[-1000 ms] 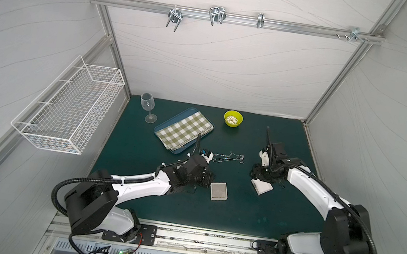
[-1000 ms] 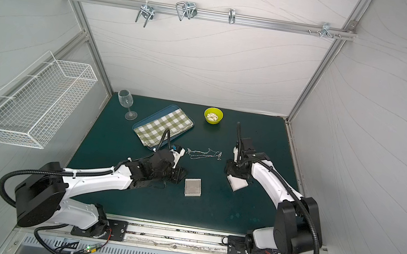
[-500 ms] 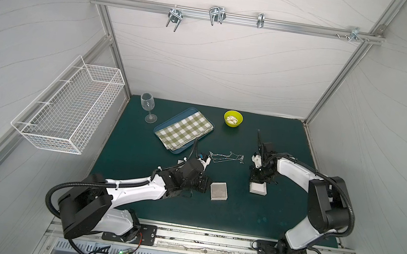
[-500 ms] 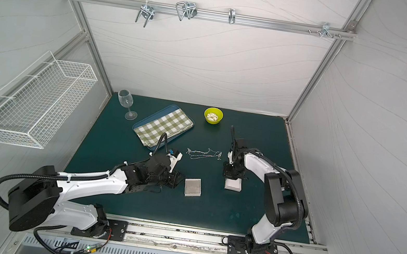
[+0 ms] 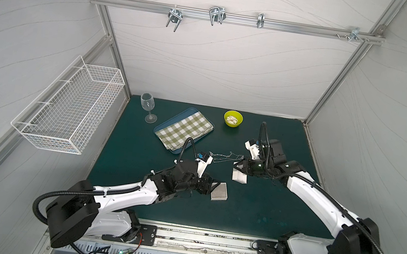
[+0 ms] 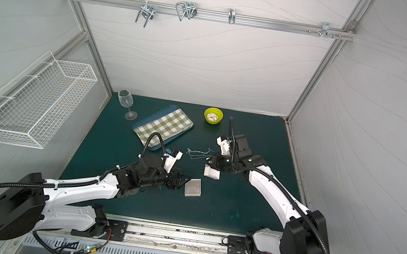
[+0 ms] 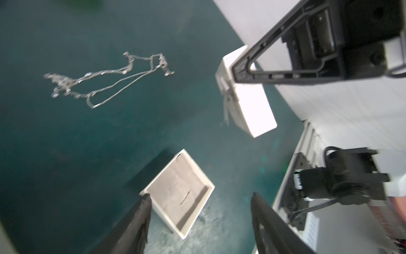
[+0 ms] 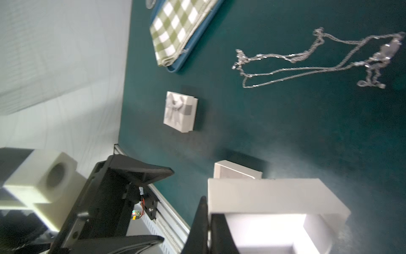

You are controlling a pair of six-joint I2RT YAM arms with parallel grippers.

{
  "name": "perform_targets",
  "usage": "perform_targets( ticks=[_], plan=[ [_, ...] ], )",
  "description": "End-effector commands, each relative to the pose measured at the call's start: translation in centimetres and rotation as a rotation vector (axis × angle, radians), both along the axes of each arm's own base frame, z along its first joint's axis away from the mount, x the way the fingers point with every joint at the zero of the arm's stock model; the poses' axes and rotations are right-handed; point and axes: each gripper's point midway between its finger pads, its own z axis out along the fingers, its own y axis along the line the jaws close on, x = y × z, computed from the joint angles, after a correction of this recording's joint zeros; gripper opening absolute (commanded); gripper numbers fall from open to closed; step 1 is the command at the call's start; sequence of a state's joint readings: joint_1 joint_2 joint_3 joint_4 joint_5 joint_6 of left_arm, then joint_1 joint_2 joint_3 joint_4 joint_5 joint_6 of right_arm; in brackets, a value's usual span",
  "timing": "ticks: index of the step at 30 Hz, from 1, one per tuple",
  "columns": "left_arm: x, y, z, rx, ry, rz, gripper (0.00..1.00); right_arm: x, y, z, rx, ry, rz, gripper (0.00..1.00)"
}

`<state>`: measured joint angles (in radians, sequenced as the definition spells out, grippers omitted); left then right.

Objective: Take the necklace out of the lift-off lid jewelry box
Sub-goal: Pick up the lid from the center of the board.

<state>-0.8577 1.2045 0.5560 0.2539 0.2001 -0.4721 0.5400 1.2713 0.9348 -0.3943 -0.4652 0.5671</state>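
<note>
Moved: the right gripper (image 7: 233, 67) has closed on the lid (image 7: 252, 110) and carried it leftward, nearer the necklace (image 7: 103, 73). The left gripper (image 7: 200, 198) has opened wide. The box base (image 7: 179, 193) and the necklace lie where they did.
Right gripper: pressed together on one thin wall of the lid. The lid hangs tilted, seemingly clear of the table (image 5: 251, 216), hollow side toward the wrist and a ribbon at its edge.
Left gripper: spread and holding nothing, its fingers straddling the box base, one tip at its corner.
Necklace: out of the box, a loose silver loop flat on the table between the blue tray (image 5: 172, 120) and the right gripper, one end just beside that gripper.
Box base: open, its grey slit insert bare.
Why so: a wall pinch suits a shallow hollow lid. The spread left gripper reads as a release after steadying the base. The removal itself looks complete.
Around: the checked cloth (image 5: 184, 130) on the tray, the wine glass (image 5: 147, 103) and the yellow-green bowl (image 5: 232, 124) sit at the back, well apart. The wire basket (image 5: 68, 107) hangs on the side wall.
In the way: if the lid goes back on, the left fingers flank the landing spot, and the chain lies near the lid's path.
</note>
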Motion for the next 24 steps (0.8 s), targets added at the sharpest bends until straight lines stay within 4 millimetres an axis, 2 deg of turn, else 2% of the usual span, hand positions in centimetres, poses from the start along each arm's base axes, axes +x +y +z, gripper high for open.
perform_targets(
  ticks=[1, 4, 11, 15, 18, 24],
  plan=[
    [0.5, -2.6, 4.6, -0.126, -0.048, -0.057, 0.72, -0.4, 1.5, 1.3, 0.083, 0.034, -0.012, 0.07],
    [0.9, -3.1, 4.5, -0.119, -0.031, -0.042, 0.71, -0.7, 2.1, 1.6, 0.096, 0.031, -0.005, 0.07],
    [1.3, -4.1, 3.8, -0.148, 0.024, -0.037, 0.68, -1.0, 2.5, 0.7, 0.091, 0.046, -0.006, 0.07],
    [1.6, -4.6, 3.3, -0.165, 0.042, -0.033, 0.59, -1.1, 2.8, 1.1, 0.117, 0.050, -0.003, 0.08],
    [1.8, -5.0, 4.0, -0.205, 0.026, -0.037, 0.52, -1.1, 2.7, 1.1, 0.114, 0.046, 0.000, 0.08],
    [1.9, -5.4, 4.2, -0.218, 0.036, -0.046, 0.47, -1.2, 2.6, 0.4, 0.102, 0.053, -0.001, 0.09]
  ],
)
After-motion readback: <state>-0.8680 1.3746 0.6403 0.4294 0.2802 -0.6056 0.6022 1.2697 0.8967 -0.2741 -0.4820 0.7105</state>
